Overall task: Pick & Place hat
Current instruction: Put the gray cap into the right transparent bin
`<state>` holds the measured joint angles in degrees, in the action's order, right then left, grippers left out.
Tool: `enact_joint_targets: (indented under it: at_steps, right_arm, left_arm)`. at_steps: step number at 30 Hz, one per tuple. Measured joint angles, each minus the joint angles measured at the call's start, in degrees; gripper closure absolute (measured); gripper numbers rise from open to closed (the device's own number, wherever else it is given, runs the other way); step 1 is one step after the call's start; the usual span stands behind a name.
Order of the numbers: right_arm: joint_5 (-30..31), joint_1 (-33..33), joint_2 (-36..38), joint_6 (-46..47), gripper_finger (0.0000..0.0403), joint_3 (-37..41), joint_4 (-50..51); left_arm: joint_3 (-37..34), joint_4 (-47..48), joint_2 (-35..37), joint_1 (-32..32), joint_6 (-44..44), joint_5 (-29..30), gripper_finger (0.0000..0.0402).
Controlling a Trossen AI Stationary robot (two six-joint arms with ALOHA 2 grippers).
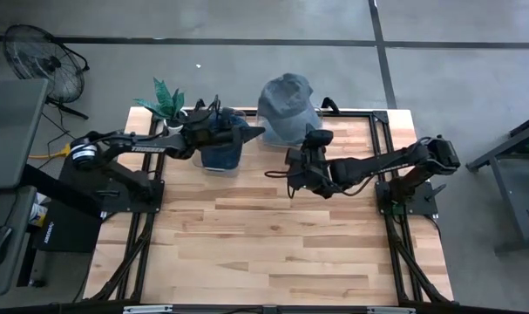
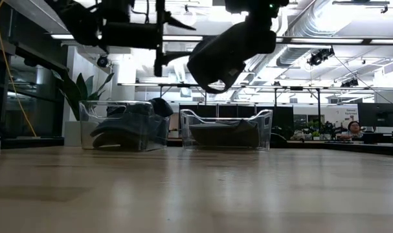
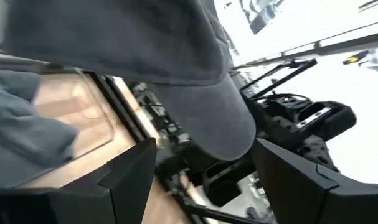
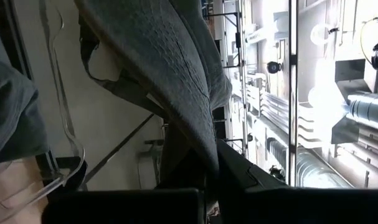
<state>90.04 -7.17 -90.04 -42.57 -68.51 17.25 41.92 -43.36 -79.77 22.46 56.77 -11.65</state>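
Observation:
A grey cap-like hat [image 1: 288,106] hangs in the air over the table's far edge, above a clear bin [image 2: 225,129]. My right gripper [image 1: 310,145] comes in level from the table's right and is shut on the hat. My left gripper [image 1: 254,133] reaches in level from the left, above a second clear bin [image 1: 220,155] that holds dark blue cloth. It is open, and the hat's brim [image 3: 204,115] stands just ahead of its two fingers [image 3: 129,177] without touching them. My right gripper pinches the hat's cloth [image 4: 195,134] between its two fingers, at the edge of the hat that faces the right arm. The fingers come in level from the table's right. The hat is lifted clear of the bins [image 2: 228,52], and its brim points toward the table's near edge.
The two clear bins stand side by side at the table's far edge, the left one [image 2: 125,126] full of dark cloth. A potted plant [image 1: 168,103] stands at the far left corner. Bare wooden tabletop [image 1: 273,244] stretches toward the near edge.

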Motion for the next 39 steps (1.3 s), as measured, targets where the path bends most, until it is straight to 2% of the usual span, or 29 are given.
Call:
enact_joint_targets:
  at_steps: [4,10,23,26,28,35,36,39]
  right_arm:
    - [0.0,0.4,0.0,-3.2,0.0399,0.0,-3.5]
    - [0.0,0.5,0.0,-5.3,0.0399,0.0,-5.6]
    - [0.0,0.7,0.1,-7.9,0.0399,0.0,-9.0]
    - [-0.1,0.7,0.1,-7.7,0.0399,0.0,-9.0]
    - [0.1,0.7,0.1,-7.4,0.0399,0.0,-9.0]
    - [0.2,0.8,0.1,-7.4,0.0399,0.0,-8.7]
    - [0.2,0.7,0.1,-7.4,0.0399,0.0,-8.7]
    - [0.3,0.7,0.1,-7.4,0.0394,0.0,-8.7]
  left_arm:
    - [3.4,-0.8,-2.6,-0.2,1.8,-1.5,0.0135]
    - [7.6,-0.5,-6.7,-1.2,2.7,-0.2,0.0135]
    - [12.3,-0.5,-10.9,-1.6,4.8,1.3,0.0141]
    - [12.7,-0.2,-10.9,-1.6,4.2,1.1,0.0169]
    - [12.9,-0.2,-10.9,-1.6,3.5,1.1,0.0201]
    - [12.9,-1.4,-10.7,-1.5,1.3,-0.1,0.0371]
    - [12.9,-1.5,-10.7,-1.5,1.1,-0.3,0.0384]
    - [12.9,-1.1,-10.7,-1.5,0.5,-0.7,0.0382]
